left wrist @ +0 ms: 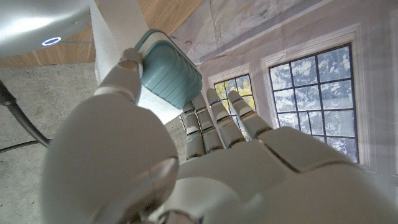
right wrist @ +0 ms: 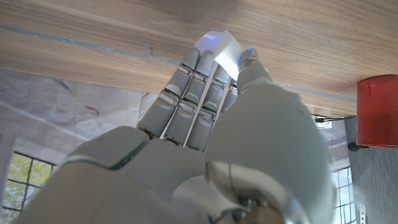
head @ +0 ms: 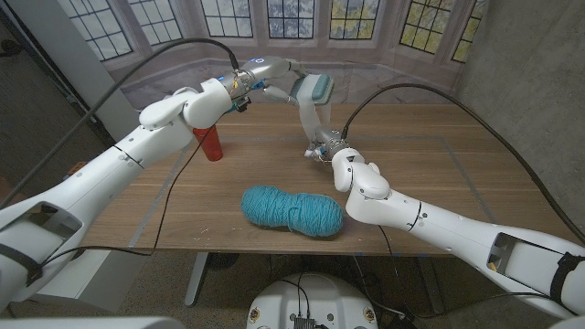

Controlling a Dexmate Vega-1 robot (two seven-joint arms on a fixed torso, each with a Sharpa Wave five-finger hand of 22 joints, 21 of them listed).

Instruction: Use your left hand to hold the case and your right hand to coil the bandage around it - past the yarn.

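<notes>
My left hand (head: 274, 75) holds a teal case (head: 318, 89) up in the air above the far middle of the table; in the left wrist view the case (left wrist: 171, 68) sits between thumb and fingers. A white bandage strip (head: 313, 119) runs from the case down to my right hand (head: 331, 146), which pinches its end low over the table. The right wrist view has the bandage end (right wrist: 227, 53) between that hand's thumb and fingers. A teal yarn skein (head: 292, 210) lies on the table nearer the front, in front of my right hand.
A red cylinder (head: 211, 143) stands on the wooden table (head: 457, 164) at the left, below my left forearm; it also shows as a red cylinder (right wrist: 377, 111) in the right wrist view. Black cables arch over both arms.
</notes>
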